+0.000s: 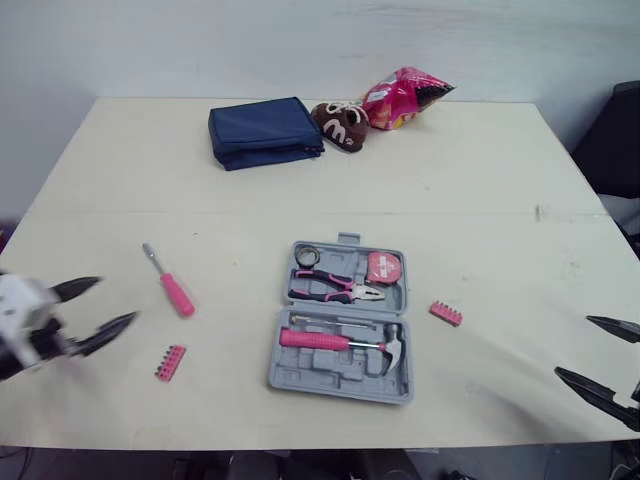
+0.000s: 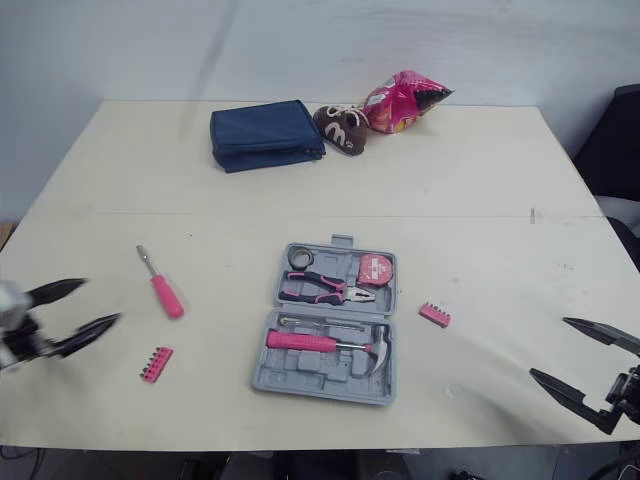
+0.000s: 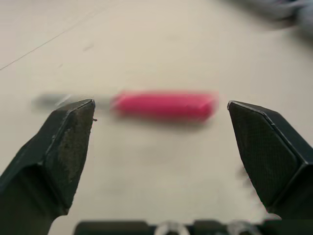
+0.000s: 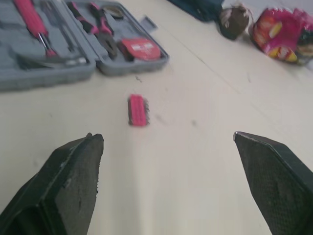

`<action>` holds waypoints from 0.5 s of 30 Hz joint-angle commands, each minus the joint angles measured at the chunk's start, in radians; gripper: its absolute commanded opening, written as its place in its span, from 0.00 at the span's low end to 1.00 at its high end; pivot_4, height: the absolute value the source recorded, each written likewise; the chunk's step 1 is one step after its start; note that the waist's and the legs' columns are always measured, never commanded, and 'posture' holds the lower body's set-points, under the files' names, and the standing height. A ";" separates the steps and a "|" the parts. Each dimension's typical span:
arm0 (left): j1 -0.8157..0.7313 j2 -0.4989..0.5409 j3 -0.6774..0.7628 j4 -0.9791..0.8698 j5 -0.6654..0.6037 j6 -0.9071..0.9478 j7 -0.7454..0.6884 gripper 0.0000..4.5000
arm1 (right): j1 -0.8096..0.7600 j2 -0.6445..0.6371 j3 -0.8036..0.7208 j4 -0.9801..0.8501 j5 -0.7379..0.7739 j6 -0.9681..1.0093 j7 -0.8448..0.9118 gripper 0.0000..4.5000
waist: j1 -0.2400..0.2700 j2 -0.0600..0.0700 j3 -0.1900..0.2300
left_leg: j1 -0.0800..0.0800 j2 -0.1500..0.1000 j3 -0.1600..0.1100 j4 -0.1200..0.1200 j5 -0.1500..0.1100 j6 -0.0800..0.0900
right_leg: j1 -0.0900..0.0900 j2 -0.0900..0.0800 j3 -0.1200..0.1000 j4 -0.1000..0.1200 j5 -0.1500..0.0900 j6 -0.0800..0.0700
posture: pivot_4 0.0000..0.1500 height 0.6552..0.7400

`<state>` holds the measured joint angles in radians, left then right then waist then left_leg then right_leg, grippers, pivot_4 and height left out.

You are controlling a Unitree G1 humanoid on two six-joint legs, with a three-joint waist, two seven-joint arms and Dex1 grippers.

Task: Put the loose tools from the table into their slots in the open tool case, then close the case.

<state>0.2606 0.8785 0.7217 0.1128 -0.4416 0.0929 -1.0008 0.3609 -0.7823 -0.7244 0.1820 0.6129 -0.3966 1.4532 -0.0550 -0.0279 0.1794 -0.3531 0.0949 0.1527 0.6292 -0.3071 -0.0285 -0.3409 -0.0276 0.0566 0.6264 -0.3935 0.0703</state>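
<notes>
While tool case [image 1: 325,378] lies open, screwdriver [image 1: 168,280] loose

Not much to read here tbh. The brown pouch [image 1: 339,124] has what looks like a white "m" on it. The print on the pink snack bag [image 1: 402,97] and the tape measure [image 1: 381,268] label is too small to make out.

Bare table [image 1: 500,180] is left around the case [image 1: 335,380]; passage is narrowed only by the screwdriver [image 1: 172,288], left bit strip [image 1: 170,362] and right bit strip [image 1: 446,313].
</notes>
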 commanded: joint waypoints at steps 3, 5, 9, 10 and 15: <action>0.078 0.059 0.185 0.316 0.020 -0.089 -0.006 0.99 | -0.037 -0.067 -0.062 0.244 -0.015 -0.102 0.060 1.00 | -0.004 0.000 0.002 | 0.000 0.000 0.001 0.000 -0.002 0.000 | -0.001 0.000 0.000 0.000 -0.001 -0.001 | 1.00 1.00; 0.096 0.061 0.198 0.353 0.018 -0.110 -0.013 0.99 | -0.041 -0.078 -0.065 0.295 -0.015 -0.127 0.077 1.00 | -0.005 0.000 0.003 | 0.000 0.001 0.002 0.000 -0.003 -0.001 | -0.001 0.000 0.000 0.000 -0.001 -0.001 | 1.00 1.00; 0.128 0.027 0.202 0.303 -0.008 -0.107 -0.020 0.99 | -0.049 -0.082 -0.059 0.330 0.001 -0.141 0.094 1.00 | -0.001 0.000 0.004 | 0.000 0.001 0.001 0.000 -0.004 -0.002 | -0.001 0.000 -0.001 0.001 -0.002 -0.001 | 1.00 1.00; 0.129 0.017 0.198 0.279 -0.015 -0.097 -0.017 0.99 | -0.054 -0.079 -0.051 0.316 0.007 -0.135 0.092 1.00 | -0.002 0.000 0.004 | 0.000 0.001 0.001 0.000 -0.005 -0.002 | -0.001 0.000 -0.001 0.001 -0.001 -0.001 | 1.00 1.00; 0.136 -0.028 0.166 0.140 -0.042 -0.050 -0.016 0.99 | -0.100 -0.048 0.014 0.156 0.047 -0.045 0.049 1.00 | -0.007 0.000 0.004 | 0.001 0.002 0.001 0.000 -0.004 -0.002 | 0.000 0.001 0.000 0.003 0.000 0.000 | 1.00 1.00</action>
<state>0.3853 0.8530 0.8808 0.3215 -0.4509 0.0300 -1.0177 0.2673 -0.8379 -0.7215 0.4191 0.6229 -0.4753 1.5130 -0.0624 -0.0278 0.1833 -0.3515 0.0968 0.1536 0.6293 -0.3113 -0.0300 -0.3415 -0.0269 0.0563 0.6300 -0.3937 0.0705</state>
